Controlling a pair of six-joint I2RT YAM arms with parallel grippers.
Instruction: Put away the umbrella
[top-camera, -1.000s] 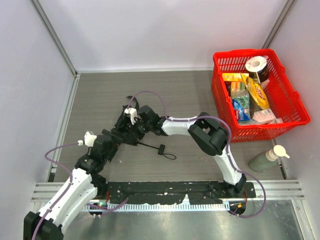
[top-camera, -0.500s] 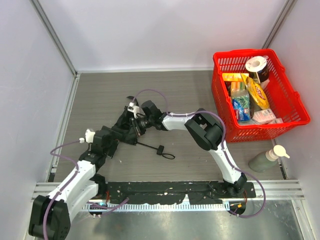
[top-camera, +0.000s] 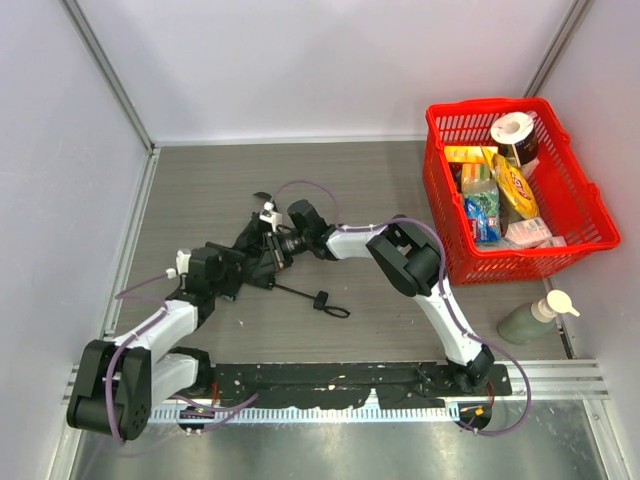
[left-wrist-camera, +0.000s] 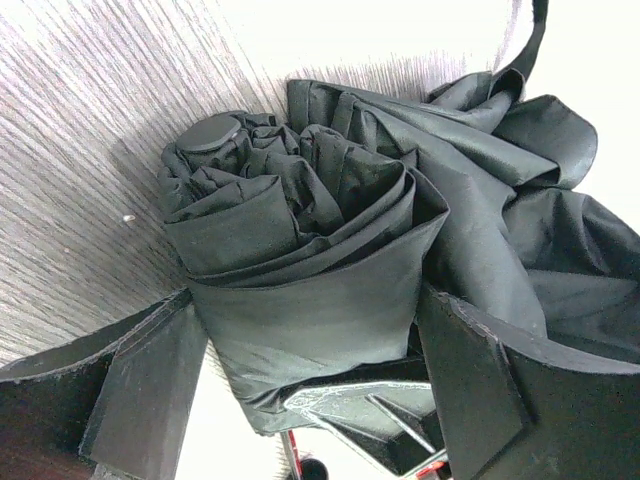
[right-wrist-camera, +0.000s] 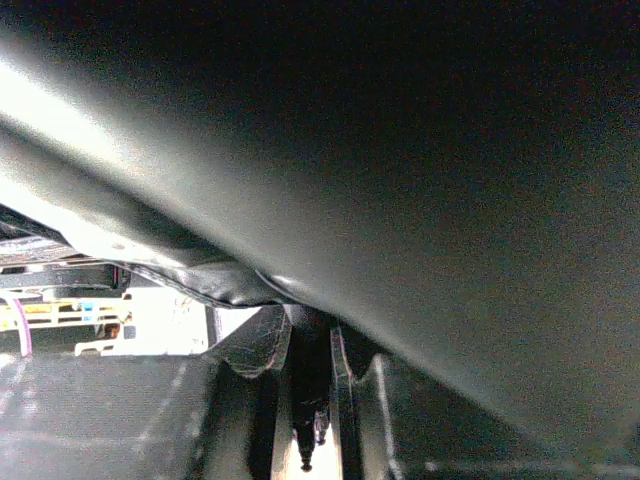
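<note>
The black umbrella lies half folded on the grey table, left of centre. Its thin shaft runs right to the small handle with a strap loop. My left gripper is at the canopy's near left end. In the left wrist view the rolled canopy sits between the fingers, which are still wide open. My right gripper is at the canopy's right side. In the right wrist view its jaws are nearly together with dark fabric pinched between them.
A red basket full of groceries stands at the back right. A green pump bottle lies near the right front. A black rail runs along the front edge. Walls close in at the left and back.
The left arm has moved toward the back, and its gripper has shifted up against the canopy. The right arm has barely moved. The umbrella stays in place.
</note>
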